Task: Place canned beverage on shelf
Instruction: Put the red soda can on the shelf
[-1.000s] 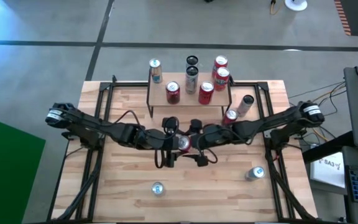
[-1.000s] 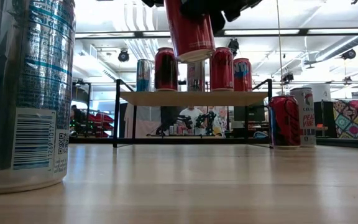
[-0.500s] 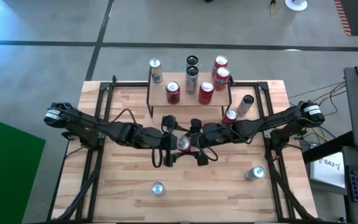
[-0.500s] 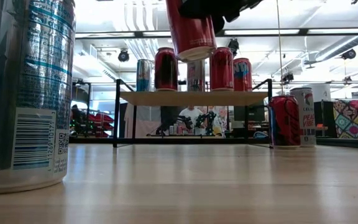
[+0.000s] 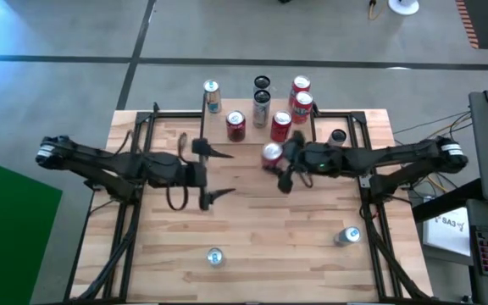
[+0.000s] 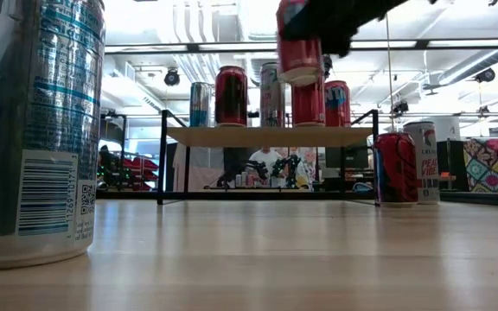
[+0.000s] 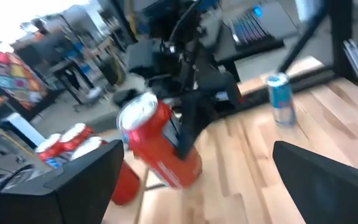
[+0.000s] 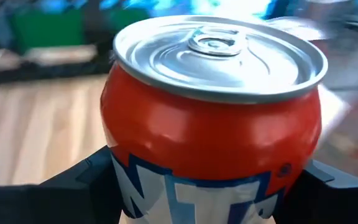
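Item: red beverage can (image 5: 272,153), carried by the right end effector (image 5: 280,161), whose fingers are closed on the can's body at either side; the can hangs in the air at the front edge of the shelf (image 5: 219,141), near its right-hand end, well above the table (image 5: 261,229). In the low view the can (image 6: 300,47) rides higher than the shelf plank (image 6: 266,136), a height that, judging by the task, lets it clear the edge and the cans already standing there before being lowered. Grip is low on the body, leaving the lid free, as the right wrist view shows (image 8: 213,106). Appearance: short aluminium can, red with blue-and-white lettering, plain silver lid with pull tab, upright or nearly so; it reads as tilted in the left wrist view (image 7: 160,146). Left end effector (image 5: 213,174): fingers spread fully apart, empty, over the table left of centre, clear of the carrying arm's path. Shelf stock: red can (image 5: 235,125), dark slim can (image 5: 260,108), red can (image 5: 280,125) toward the front, others behind. Loose stock on table: two blue-silver cans (image 5: 215,257) (image 5: 346,236) at the near side.
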Tool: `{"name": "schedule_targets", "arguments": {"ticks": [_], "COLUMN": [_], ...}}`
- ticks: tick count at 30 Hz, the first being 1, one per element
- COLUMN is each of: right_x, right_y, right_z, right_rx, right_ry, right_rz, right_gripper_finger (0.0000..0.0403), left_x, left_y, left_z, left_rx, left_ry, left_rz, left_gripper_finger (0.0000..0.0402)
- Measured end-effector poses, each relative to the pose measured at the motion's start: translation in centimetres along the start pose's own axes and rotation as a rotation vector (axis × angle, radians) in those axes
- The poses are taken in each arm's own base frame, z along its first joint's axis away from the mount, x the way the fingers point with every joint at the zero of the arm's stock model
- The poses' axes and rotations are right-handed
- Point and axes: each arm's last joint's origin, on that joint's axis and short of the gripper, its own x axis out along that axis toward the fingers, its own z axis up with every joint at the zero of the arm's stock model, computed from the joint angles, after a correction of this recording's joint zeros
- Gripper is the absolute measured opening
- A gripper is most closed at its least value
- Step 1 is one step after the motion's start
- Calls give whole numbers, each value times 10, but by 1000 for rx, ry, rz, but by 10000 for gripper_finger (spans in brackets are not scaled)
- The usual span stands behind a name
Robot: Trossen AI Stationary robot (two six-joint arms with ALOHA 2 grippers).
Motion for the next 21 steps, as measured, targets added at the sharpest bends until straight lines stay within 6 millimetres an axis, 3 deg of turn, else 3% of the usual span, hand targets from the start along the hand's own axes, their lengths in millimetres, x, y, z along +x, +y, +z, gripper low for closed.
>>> {"name": "schedule_targets", "arguments": {"ticks": [6,12,21], "right_x": [-38,-66,-65], "right_y": [-21,-35,-39], "right_z": [6,-14,-45], "right_rx": [178,318,401], "right_ry": [-71,-53,-35], "right_rz": [-291,-463,-557], "right_gripper_finger": [280,280,280], "left_x": [-19,-30,-32], "left_y": [15,27,41], "left_z": [-20,-34,-41], "left_rx": [-16,6,43], "left_ry": [-117,-127,-105], "left_rz": [107,175,244], "left_gripper_finger": [398,398,398]}}
